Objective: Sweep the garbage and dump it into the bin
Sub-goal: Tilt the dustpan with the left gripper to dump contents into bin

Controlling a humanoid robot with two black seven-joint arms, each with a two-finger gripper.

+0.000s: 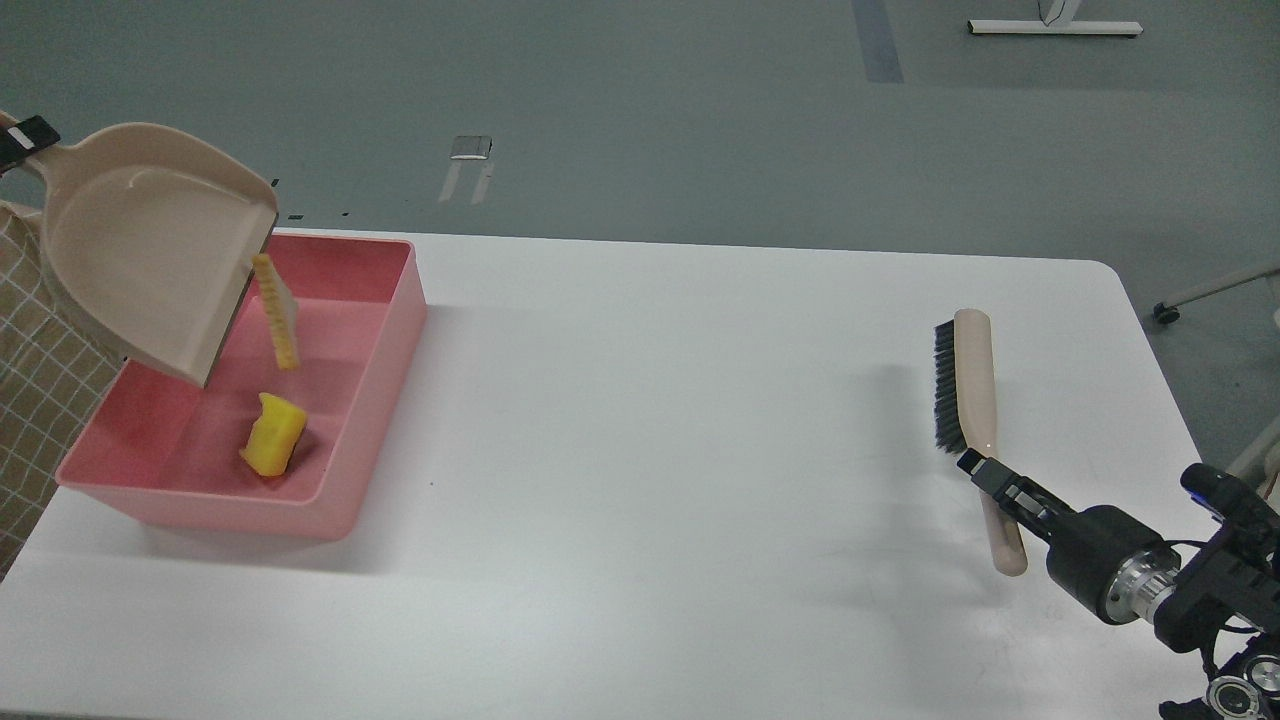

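Note:
The beige dustpan (150, 260) hangs tilted steeply, mouth down, over the pink bin (395, 320) at the table's left. My left gripper (22, 142) shows only as a dark tip at the left edge, holding the dustpan's handle. The white bread slice (276, 312) is in mid-air, edge-on, just below the dustpan's lip. The yellow sponge chunk (272, 447) lies on the bin's floor near the front wall. My right gripper (978, 468) is shut on the handle of a beige brush (972, 365) at the right of the table.
The white table (700, 450) spans the view, with its far edge and rounded right corner showing. A checked cloth (40, 360) hangs at the far left beside the bin. Grey floor lies beyond, with a white stand base (1055, 28) at the top right.

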